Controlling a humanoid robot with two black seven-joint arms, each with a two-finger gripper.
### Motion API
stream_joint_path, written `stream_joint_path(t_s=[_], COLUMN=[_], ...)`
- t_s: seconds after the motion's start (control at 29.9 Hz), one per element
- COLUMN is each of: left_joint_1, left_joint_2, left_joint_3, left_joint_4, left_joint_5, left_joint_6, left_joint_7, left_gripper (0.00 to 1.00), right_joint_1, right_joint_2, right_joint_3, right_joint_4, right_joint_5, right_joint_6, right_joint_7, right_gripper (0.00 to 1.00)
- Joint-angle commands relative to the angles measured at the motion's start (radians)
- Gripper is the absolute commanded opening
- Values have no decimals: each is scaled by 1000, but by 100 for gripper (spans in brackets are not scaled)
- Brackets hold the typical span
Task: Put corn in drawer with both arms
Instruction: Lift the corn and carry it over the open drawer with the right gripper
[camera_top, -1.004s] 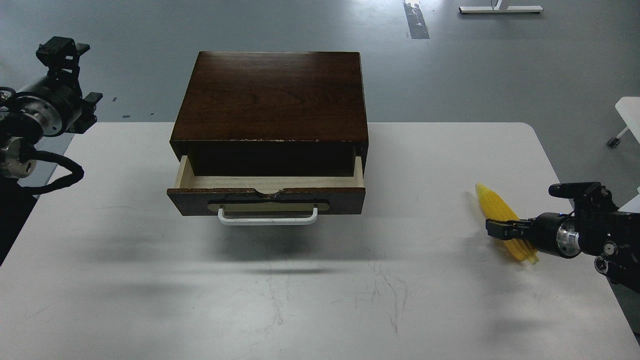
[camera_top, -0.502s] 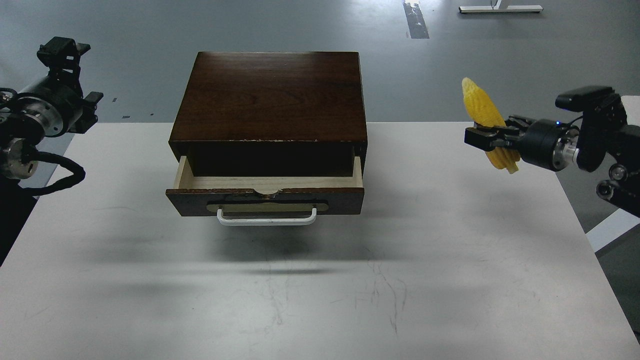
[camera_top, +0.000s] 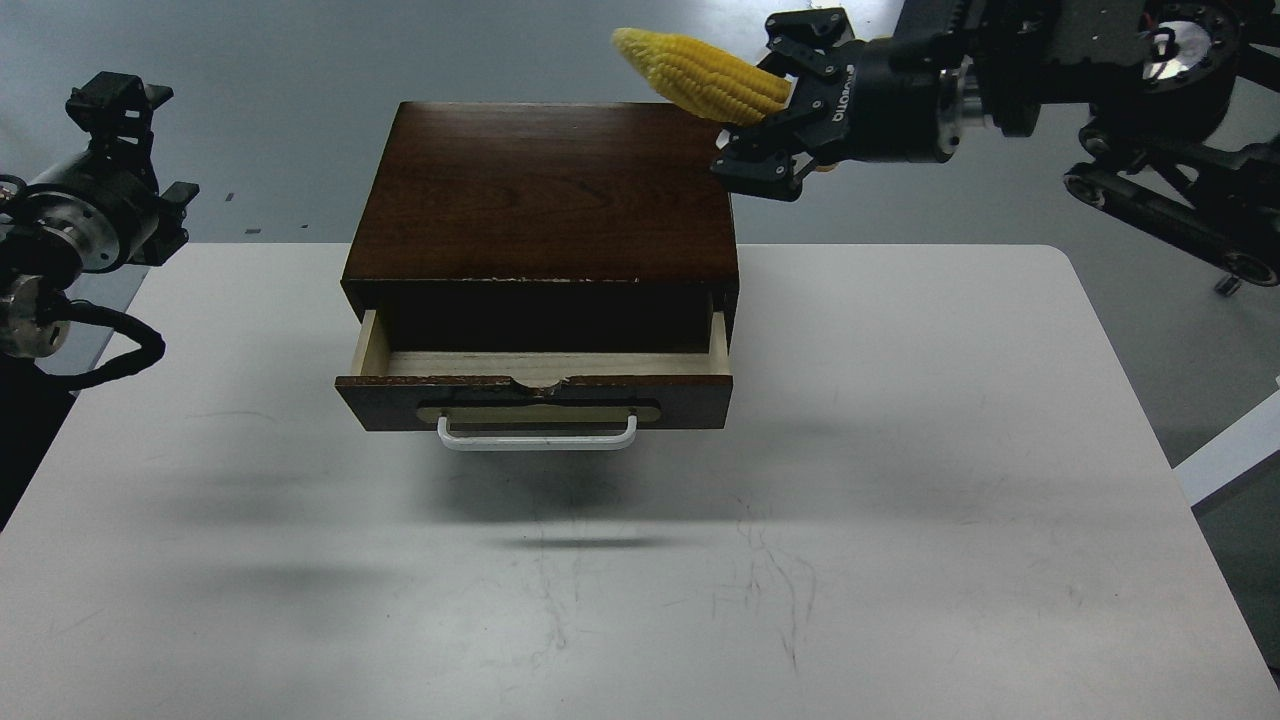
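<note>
Black arms, silver joint rings, looped black cable, black right claw (camera_top: 780, 110)

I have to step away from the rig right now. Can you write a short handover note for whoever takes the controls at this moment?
Right gripper: fingers shut on the corn, held in the air above the cabinet's far right corner, tip pointing left.
Left gripper: out at the left, off the table, holding nothing; fingers unclear.
The drawer: pulled partly open, pale inside showing, nothing seen in it.
Done: drawer opened, corn picked up.
Left: bring the corn over the opening, lower it, release, then probably push the drawer shut.
</note>
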Motion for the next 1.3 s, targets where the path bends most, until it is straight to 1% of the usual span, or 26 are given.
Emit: stream_joint_path(t_s=[0.0, 0.23, 0.4, 0.54, 0.77, 0.8, 0.84, 0.87, 0.94, 0.97, 1.0, 1.04, 1.07, 1.1, 1.14, 1.27], left_joint_1=[1, 8, 8, 8, 8, 8, 8, 8, 14, 16, 21, 24, 28, 33, 36, 37], left_joint_2=[4, 10, 12, 12, 13, 13, 16, 19, 22, 24, 24, 25, 25, 30, 33, 38], left_joint_3=[0, 0, -2, -2, -2, -2, 0, 0, -2, 0, -2, 0, 0, 0, -2, -2], left_joint_4=[0, 0, 0, 0, 1, 1, 1, 1, 1, 1, 1, 1, 1, 1, 1, 1], left_joint_5=[0, 0, 0, 0, 0, 0, 0, 0, 0, 0, 0, 0, 0, 0, 0, 0], left_joint_6=[0, 1, 1, 1, 1, 1, 1, 1, 1, 1, 1, 0, 0, 0, 0, 0], left_joint_7=[-1, -4, -4, -4, -5, -4, -4, -4, -5, -7, -19, -36, -42, -51, -54, -56], left_gripper=[99, 99, 99, 99, 99, 99, 99, 99, 99, 99, 99, 99, 99, 99, 99, 99], right_joint_1=[10, 15, 4, -9, -37, -37, -39, -40, -46, -48, -52, -63, -66, -69, -71, -82], right_joint_2=[75, 167, 177, 190, 202, 207, 211, 214, 216, 217, 219, 219, 220, 222, 223, 242], right_joint_3=[-41, -101, -106, -112, -109, -109, -109, -109, -108, -108, -108, -106, -106, -106, -106, -106], right_joint_4=[0, -6, -6, -9, -14, -20, -26, -27, -30, -30, -30, -29, -30, -30, -30, -41], right_joint_5=[-11, -17, -17, -17, -17, -17, -17, -17, -16, -16, -16, -16, -16, -16, -16, -16], right_joint_6=[0, 0, 0, 0, -3, -3, -5, -5, -6, -8, -9, -12, -14, -24, -31, -44], right_joint_7=[0, 0, 0, 0, 0, 0, 0, 0, 0, 0, 0, 0, 0, 0, 0, 0], right_gripper=[11, 14, 14, 19, 25, 27, 31, 33, 41, 47, 56, 62, 69, 87, 91, 97])
